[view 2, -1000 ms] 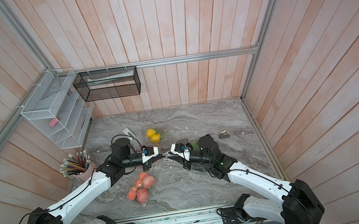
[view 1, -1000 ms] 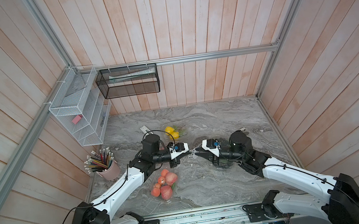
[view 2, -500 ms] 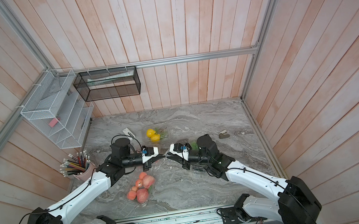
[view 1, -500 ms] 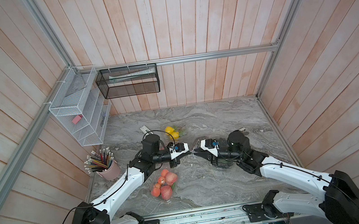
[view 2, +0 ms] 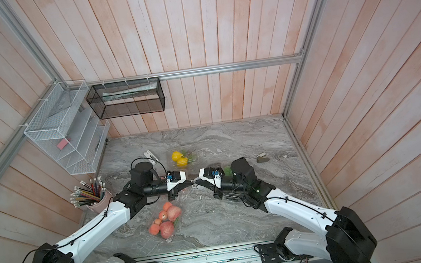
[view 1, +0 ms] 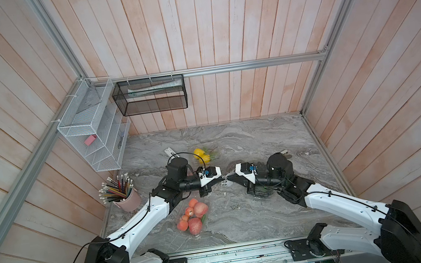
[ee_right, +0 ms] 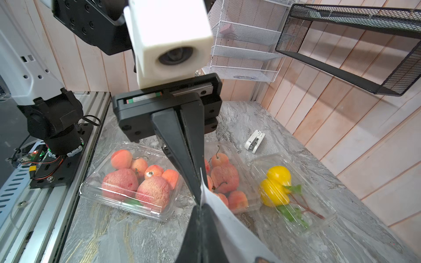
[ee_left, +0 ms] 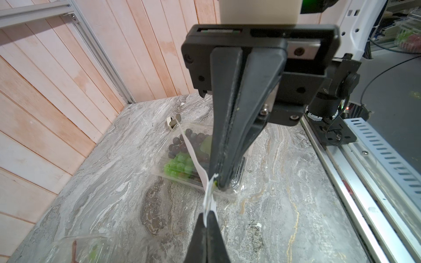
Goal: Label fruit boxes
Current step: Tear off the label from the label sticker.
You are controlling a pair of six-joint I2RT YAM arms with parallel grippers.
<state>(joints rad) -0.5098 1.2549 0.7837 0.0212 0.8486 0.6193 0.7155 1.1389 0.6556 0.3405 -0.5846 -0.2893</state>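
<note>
Just now closed the right hand (ee_left: 219, 185) fully onto the white paper sticker sheet (ee_right: 224, 218), also pinched tight by the shut left hand (ee_left: 207, 219). Sets up, probably, peeling off a sticker for the clear plastic clamshell fruit boxes (ee_right: 148, 210) resting below on the grey marbled worktop (view 1: 242, 216).

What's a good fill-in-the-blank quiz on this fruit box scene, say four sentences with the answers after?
1. The cup holding the pencils is ___.
2. The grape box holds dark grapes and ___ ones.
3. Counting the apple boxes gives ___.
4. The left claw and the right claw are both ___ on the white sheet.

Missing words: pink; green; two; shut.
</note>
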